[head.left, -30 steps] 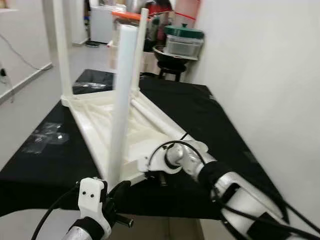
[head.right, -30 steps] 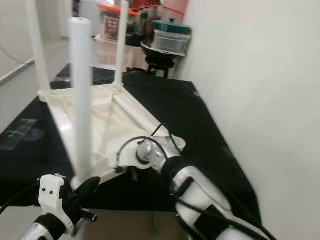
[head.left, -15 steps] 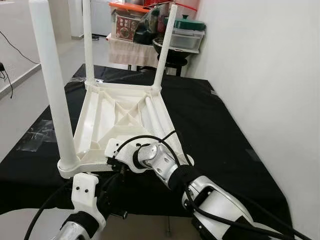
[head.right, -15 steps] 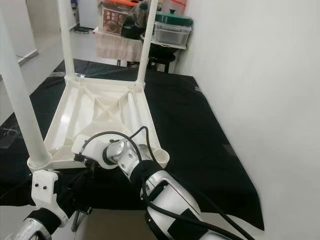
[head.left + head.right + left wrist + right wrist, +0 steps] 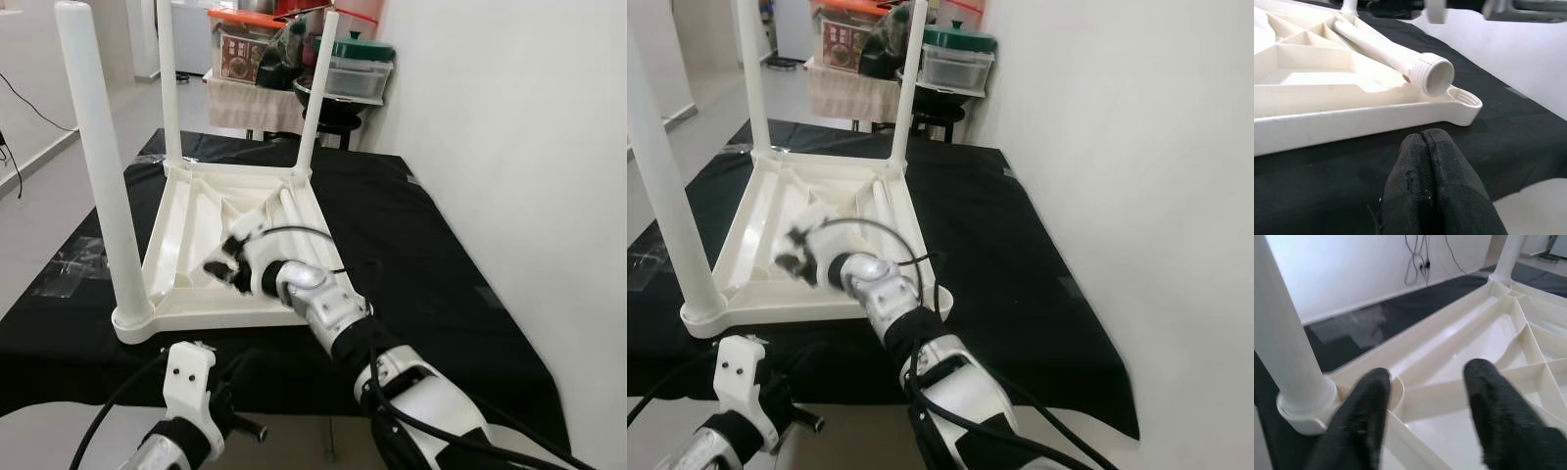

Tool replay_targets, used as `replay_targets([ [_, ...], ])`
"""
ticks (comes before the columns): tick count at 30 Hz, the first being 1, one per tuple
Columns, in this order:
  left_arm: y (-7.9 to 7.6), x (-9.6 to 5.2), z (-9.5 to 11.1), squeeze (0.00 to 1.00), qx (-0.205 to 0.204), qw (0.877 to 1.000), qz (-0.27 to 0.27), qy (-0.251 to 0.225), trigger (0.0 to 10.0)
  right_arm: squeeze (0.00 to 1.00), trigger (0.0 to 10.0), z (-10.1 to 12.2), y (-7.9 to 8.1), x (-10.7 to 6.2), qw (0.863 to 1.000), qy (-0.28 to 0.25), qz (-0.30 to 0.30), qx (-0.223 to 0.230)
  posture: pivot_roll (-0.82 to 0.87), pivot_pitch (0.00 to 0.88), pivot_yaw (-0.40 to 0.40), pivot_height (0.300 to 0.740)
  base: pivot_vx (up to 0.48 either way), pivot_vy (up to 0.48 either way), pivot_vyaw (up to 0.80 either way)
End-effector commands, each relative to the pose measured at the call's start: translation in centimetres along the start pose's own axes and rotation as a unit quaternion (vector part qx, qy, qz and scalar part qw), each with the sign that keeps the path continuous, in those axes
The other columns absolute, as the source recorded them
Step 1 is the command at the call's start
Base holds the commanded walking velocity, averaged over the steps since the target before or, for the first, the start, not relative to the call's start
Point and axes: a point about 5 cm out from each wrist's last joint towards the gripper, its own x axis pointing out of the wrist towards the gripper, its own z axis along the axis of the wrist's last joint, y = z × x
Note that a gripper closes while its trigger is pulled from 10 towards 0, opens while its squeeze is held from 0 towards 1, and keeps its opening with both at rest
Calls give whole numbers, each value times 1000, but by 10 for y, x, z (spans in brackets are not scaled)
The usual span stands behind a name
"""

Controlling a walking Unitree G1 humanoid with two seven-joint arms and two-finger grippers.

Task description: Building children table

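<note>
Your white children's table (image 5: 211,240) lies upside down on the black cloth (image 5: 411,255), three legs already standing up from its corners; the near-right socket (image 5: 1465,96) is bare, and the loose fourth leg (image 5: 306,223) lies flat inside the underside, along the right-hand rail. Its long axis runs from the far right corner toward you, threaded end (image 5: 1434,74) nearest the bare socket. Your right gripper (image 5: 1425,396) hovers over the ribbed underside, fingers spread wide and holding nothing, aimed toward the near-left leg (image 5: 98,162), so the loose leg lies off to its right. That arm is the nearer one; swing it rightward and close across the shaft, not along it. Your left gripper (image 5: 1430,191) sits low, just off the table's near edge, fingers pressed together and empty, facing the threaded end and the socket beside it.
</note>
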Motion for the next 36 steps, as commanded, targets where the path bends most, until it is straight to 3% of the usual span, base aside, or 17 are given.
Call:
replay_targets([
  [1, 1, 2, -1, 0, 10, 1000, 0, 4, 10000, 1000, 10000, -5, 17, 4, 998, -20, 24, 55, 96, 0, -132, 740, 0, 0, 0],
  [3, 5, 3, 0, 0, 22, 1000, 11, 3, 10000, 1000, 10000, -7, 8, -3, 997, -30, 18, 75, 91, 0, -129, 740, 0, 0, 0],
  [4, 11, 4, 1, 0, 39, 999, 31, 4, 10000, 0, 10000, -9, -6, -12, 995, -38, 0, 93, 83, 0, -126, 740, 0, 0, 0],
  [7, 15, 5, 1, 0, 50, 998, 45, 5, 10000, 0, 10000, -10, -16, -18, 994, -44, -13, 104, 83, 0, -126, 740, 0, 0, 0],
  [9, 28, 5, 2, 0, 80, 993, 86, 11, 10000, 0, 10000, -14, -39, -33, 992, -46, -56, 107, 73, 0, -117, 740, 0, 0, 0],
  [11, 28, 5, 2, 0, 80, 993, 86, 11, 10000, 0, 10000, -14, -39, -33, 992, -46, -56, 107, 73, 0, -117, 740, 0, 0, 0],
  [14, 71, -1, 11, 0, 127, 975, 184, 11, 10000, 0, 10000, -20, -79, -65, 986, -45, -132, 95, 55, 0, -102, 740, 0, 0, 0],
  [18, 97, -8, 23, 0, 149, 962, 230, 3, 10000, 0, 10000, -22, -90, -78, 983, -45, -155, 91, 50, 0, -100, 740, 0, 0, 0],
  [20, 97, -8, 23, 0, 149, 962, 230, 3, 10000, 0, 10000, -22, -90, -78, 983, -45, -155, 91, 50, 0, -100, 740, 0, 0, 0],
  [21, 116, -15, 33, 0, 178, 952, 250, 4, 10000, 0, 10000, -24, -94, -85, 982, -43, -165, 88, 45, 0, -95, 740, 0, 0, 0],
  [22, 116, -15, 33, 0, 178, 952, 250, 4, 10000, 0, 10000, -24, -94, -85, 982, -43, -165, 88, 45, 0, -95, 740, 0, 0, 0],
  [24, 167, -39, 57, 0, 220, 921, 320, 6, 10000, 0, 10000, -29, -100, -98, 979, -39, -182, 89, 36, 0, -94, 740, 0, 0, 0],
  [25, 167, -39, 57, 0, 220, 921, 320, 6, 10000, 0, 10000, -29, -100, -98, 979, -39, -182, 89, 36, 0, -94, 740, 0, 0, 0],
  [26, 190, -52, 69, 0, 222, 910, 351, 2, 10000, 0, 10000, -33, -102, -104, 977, -38, -190, 92, 36, 0, -94, 740, 0, 0, 0],
  [28, 202, -57, 75, 0, 211, 908, 361, -5, 10000, 0, 10000, -36, -103, -108, 975, -35, -196, 94, 31, 0, -87, 740, 0, 0, 0],
  [32, 202, -49, 76, 0, 192, 923, 334, -12, 10000, 0, 10000, -40, -102, -112, 975, -30, -200, 94, 25, 0, -79, 740, 0, 0, 0],
  [36, 178, -26, 58, 0, 186, 944, 271, 0, 10000, 0, 10000, -43, -99, -114, 975, -23, -201, 87, 4, 0, -73, 740, 0, 0, 0],
])
